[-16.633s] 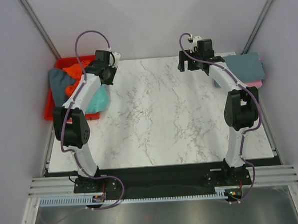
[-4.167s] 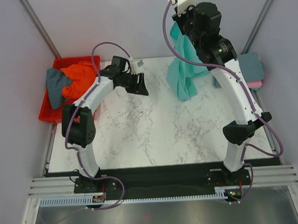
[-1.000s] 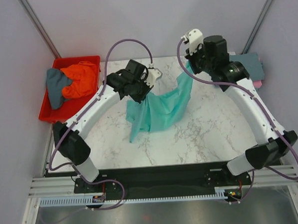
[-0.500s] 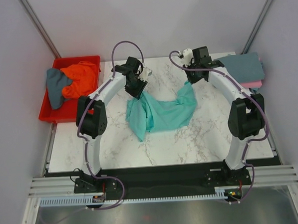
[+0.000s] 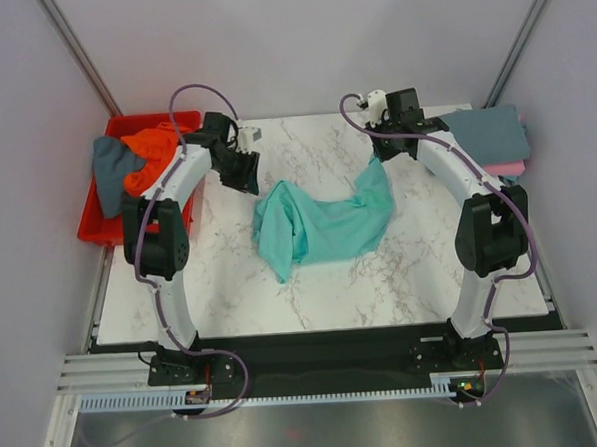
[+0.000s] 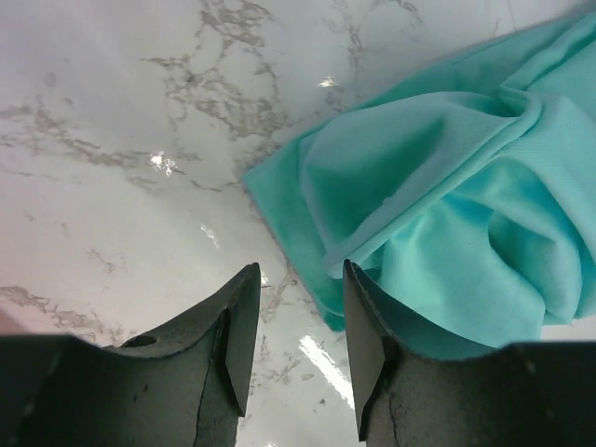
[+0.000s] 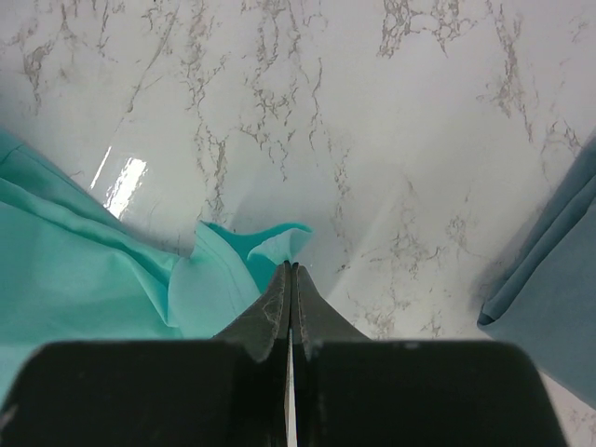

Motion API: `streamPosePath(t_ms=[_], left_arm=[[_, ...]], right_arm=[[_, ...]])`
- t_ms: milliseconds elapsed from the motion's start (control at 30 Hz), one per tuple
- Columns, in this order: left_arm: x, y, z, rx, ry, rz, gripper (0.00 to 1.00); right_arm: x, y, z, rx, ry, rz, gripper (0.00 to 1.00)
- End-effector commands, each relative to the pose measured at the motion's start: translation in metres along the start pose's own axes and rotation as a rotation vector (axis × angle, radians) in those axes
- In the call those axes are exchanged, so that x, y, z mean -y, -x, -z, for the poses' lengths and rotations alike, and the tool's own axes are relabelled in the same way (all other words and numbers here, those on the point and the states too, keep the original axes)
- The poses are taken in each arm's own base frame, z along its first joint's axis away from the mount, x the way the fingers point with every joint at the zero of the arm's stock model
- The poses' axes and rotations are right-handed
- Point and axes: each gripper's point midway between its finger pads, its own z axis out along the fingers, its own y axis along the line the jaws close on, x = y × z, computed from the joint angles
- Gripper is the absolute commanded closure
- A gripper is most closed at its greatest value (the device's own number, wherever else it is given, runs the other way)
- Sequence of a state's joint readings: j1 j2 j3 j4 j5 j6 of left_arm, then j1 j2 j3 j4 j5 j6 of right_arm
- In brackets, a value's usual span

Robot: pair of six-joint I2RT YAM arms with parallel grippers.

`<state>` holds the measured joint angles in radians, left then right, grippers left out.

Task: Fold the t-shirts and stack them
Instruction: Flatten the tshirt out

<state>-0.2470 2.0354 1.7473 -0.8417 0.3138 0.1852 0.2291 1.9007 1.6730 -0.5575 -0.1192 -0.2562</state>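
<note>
1. My left gripper (image 6: pixel 300 272) stands spread with nothing between its fingers, over the bare marble table (image 6: pixel 112 140).
2. The teal t-shirt (image 6: pixel 447 186) lies crumpled on the marble, just ahead and to the right of those fingertips.
3. My right gripper (image 7: pixel 291 272) is pressed together, pinching that shirt's raised corner at its tips.
4. A folded blue-grey t-shirt (image 7: pixel 549 270) lies off to its right, apart.

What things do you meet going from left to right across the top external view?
red bin → left gripper → teal t-shirt → folded blue-grey t-shirt
</note>
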Motion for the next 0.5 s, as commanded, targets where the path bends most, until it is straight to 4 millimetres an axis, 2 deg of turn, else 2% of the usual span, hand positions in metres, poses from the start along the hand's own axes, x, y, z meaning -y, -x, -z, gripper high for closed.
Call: streamPosePath(t_ms=[0,167,467], left_arm=[[0.001,0.013,0.006,0.087,-0.158,0.087,0.52],[0.001,0.01,0.006,0.108,-0.265,0.128,0.53],[0.009,-0.017,0.004,0.079,-0.346,0.074,0.56]], right_arm=[[0.002,0.024,0.007,0.058,-0.004,-0.014,1.0],[0.004,0.027,0.007,0.055,-0.016,-0.017,1.0],[0.012,0.025,0.009,0.04,-0.058,0.003,1.0]])
